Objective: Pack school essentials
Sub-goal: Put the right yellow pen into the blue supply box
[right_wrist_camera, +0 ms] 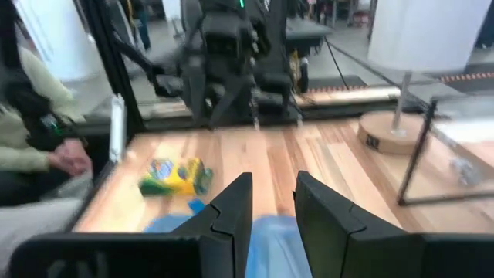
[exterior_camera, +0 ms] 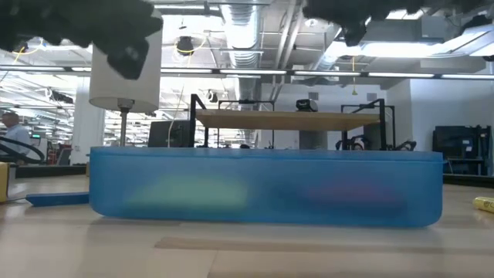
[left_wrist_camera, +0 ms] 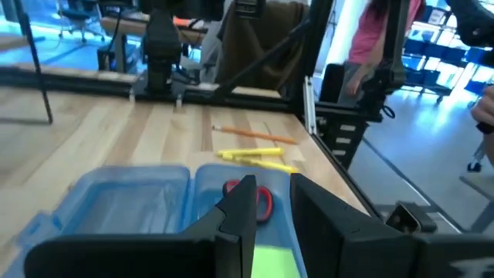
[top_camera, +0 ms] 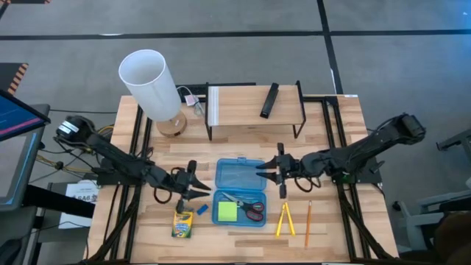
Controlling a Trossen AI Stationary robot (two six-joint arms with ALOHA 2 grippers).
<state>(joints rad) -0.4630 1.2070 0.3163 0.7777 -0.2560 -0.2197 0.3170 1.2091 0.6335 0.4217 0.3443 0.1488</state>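
An open blue plastic case [top_camera: 239, 193] lies in the middle of the table. In its near half are a green sticky-note pad [top_camera: 227, 211] and red-handled scissors [top_camera: 252, 208]. On the table left of the case lie a crayon box [top_camera: 182, 224] and a small blue eraser [top_camera: 202, 209]. To its right lie two yellow sticks [top_camera: 285, 219] and an orange pencil [top_camera: 307, 221]. My left gripper [top_camera: 199, 185] hovers nearly shut beside the case's left edge. My right gripper [top_camera: 266, 171] hovers open at the case's right edge, above its far half. Nothing is between either pair of fingers [left_wrist_camera: 239, 216] [right_wrist_camera: 231, 208].
A white-shaded lamp [top_camera: 151, 85] stands at the far left. A wooden shelf riser [top_camera: 254, 103] with a black bar [top_camera: 269, 100] on it stands at the far middle. People show beyond the table in both wrist views. Bare tabletop lies along the near edge.
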